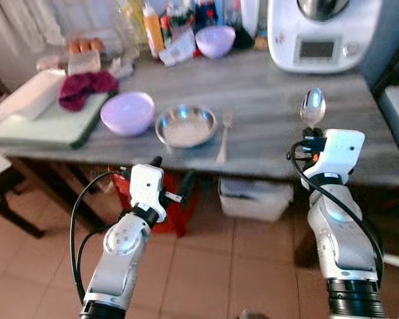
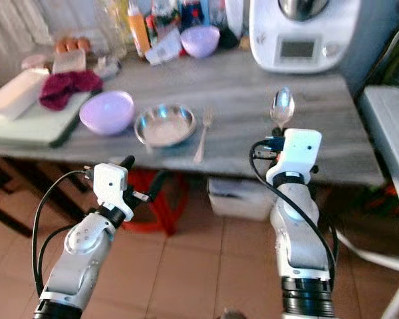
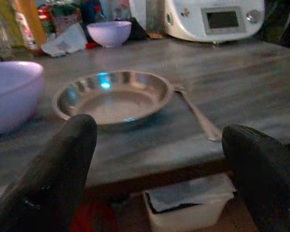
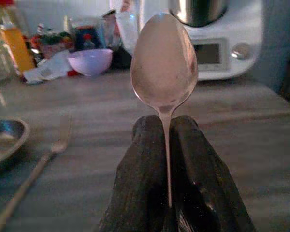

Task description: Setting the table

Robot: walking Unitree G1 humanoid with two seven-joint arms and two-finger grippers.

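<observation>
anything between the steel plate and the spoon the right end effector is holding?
Just the fork, lying right beside the steel plate; from there to the spoon in the right end effector is bare tabletop, per the left eye view.

No text, label or number can be read.

Silver arms, white wrists, black cables

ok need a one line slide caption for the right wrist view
Right gripper shut on an upright spoon, fork lying on the table behind.
</observation>
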